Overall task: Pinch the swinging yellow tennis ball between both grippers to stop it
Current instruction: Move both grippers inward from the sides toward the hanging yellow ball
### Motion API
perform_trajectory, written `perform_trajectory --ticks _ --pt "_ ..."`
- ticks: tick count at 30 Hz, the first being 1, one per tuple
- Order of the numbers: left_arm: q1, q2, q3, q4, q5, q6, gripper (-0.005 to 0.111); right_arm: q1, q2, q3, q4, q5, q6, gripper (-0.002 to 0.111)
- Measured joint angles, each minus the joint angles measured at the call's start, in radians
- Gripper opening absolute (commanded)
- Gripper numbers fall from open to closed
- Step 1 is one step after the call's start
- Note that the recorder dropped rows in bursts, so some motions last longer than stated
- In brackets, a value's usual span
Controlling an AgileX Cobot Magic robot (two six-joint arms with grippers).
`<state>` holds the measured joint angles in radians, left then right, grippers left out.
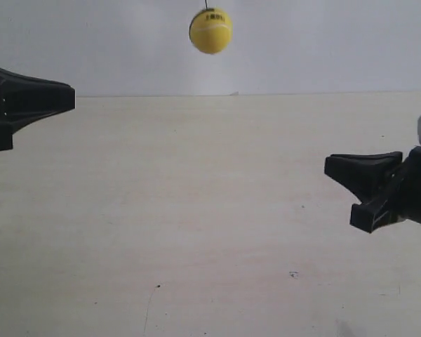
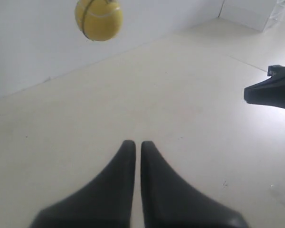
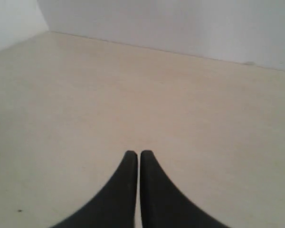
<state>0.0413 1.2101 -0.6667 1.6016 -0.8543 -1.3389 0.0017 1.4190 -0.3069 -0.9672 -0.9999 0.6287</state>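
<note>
A yellow ball (image 1: pixel 210 31) hung in the air on a thin black string (image 1: pixel 206 4), high above the far edge of a pale, matte table (image 1: pixel 210 210), in front of a plain white wall (image 1: pixel 323 42). Being round, it had no long axis; its dark printed marks sat near the top, facing the exterior camera, and a curved seam crossed its fuzzy surface in the left wrist view.

Both grippers were smooth black plastic, tapering to blunt points. The left gripper (image 2: pixel 134 145) had its two fingers pressed almost together, with only a thin slit between them. The right gripper (image 3: pixel 135 154) was the same. Neither touched the ball; each sat lower, near opposite side edges of the table, tips aimed inward, well apart from the ball.
</note>
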Motion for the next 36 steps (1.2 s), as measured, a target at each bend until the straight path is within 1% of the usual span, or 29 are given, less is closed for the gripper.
perform_trajectory --ticks 4,8,11,13,16,18,22,24,29,33,36 --pt "0.000 0.077 0.000 -0.015 0.000 0.088 0.005 0.000 0.086 0.000 -0.068 -0.147 -0.012 0.000" --pt "0.000 0.141 0.000 -0.124 0.002 0.200 0.005 0.007 0.138 0.000 -0.078 -0.197 -0.021 0.000" --pt "0.000 0.177 -0.002 -0.177 0.002 0.271 0.005 0.056 0.157 0.000 -0.064 -0.199 -0.051 0.000" --pt "0.000 0.201 -0.002 -0.195 0.002 0.296 0.005 0.113 0.159 -0.002 -0.044 -0.202 -0.073 0.000" --pt "0.000 0.233 -0.002 -0.211 -0.005 0.319 0.005 0.211 0.161 -0.033 -0.020 -0.157 -0.087 0.000" --pt "0.000 0.249 -0.002 -0.214 -0.022 0.328 0.005 0.274 0.161 -0.063 0.015 -0.083 -0.101 0.000" --pt "0.000 0.284 -0.002 -0.217 -0.071 0.341 0.005 0.358 0.162 -0.109 0.094 0.035 -0.150 0.000" --pt "0.000 0.303 -0.004 -0.217 -0.097 0.346 0.005 0.375 0.162 -0.130 0.110 0.055 -0.169 0.000" --pt "-0.009 0.348 -0.009 -0.219 -0.147 0.360 0.005 0.377 0.163 -0.177 0.139 0.087 -0.186 0.000" --pt "-0.050 0.375 -0.031 -0.190 -0.157 0.368 0.005 0.377 0.182 -0.225 0.143 0.093 -0.200 0.000" --pt "-0.093 0.390 -0.047 -0.149 -0.164 0.372 0.005 0.377 0.211 -0.258 0.143 0.099 -0.210 0.000"
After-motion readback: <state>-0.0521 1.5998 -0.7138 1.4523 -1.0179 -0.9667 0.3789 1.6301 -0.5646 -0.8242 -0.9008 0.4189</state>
